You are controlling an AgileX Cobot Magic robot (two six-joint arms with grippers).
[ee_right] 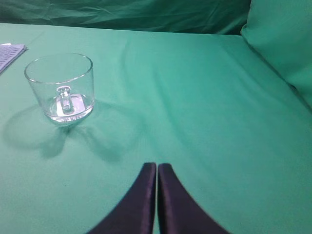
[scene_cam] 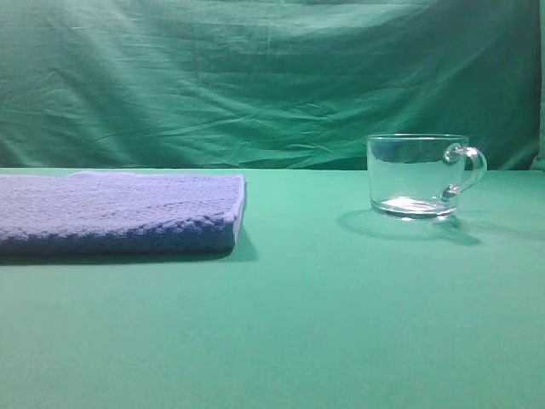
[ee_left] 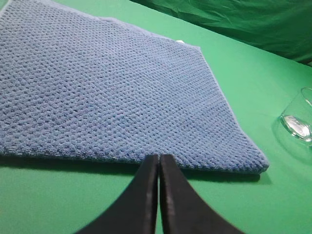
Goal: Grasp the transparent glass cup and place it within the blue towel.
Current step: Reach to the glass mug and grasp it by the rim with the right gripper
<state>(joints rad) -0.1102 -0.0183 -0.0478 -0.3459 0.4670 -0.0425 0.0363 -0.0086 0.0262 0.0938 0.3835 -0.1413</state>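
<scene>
Nothing is in hand: the cup [scene_cam: 419, 176] stands upright and empty on the green tabletop [scene_cam: 324, 324], well apart from the towel [scene_cam: 119, 213], which lies flat to the left with nothing on it. The task looks to be at its very start, the approach to the cup not yet begun. The right gripper [ee_right: 156, 168] hangs low over the tabletop with its fingers [ee_right: 146, 195] pressed together and holding nothing; the cup [ee_right: 60, 87] sits ahead and to its left, handle turned toward that camera. The left gripper [ee_left: 159, 161] is likewise closed on nothing, just short of the near edge of the towel [ee_left: 107, 87]. The next move calls for the right fingers to spread, travel forward and leftward, and close on the rim or handle.
</scene>
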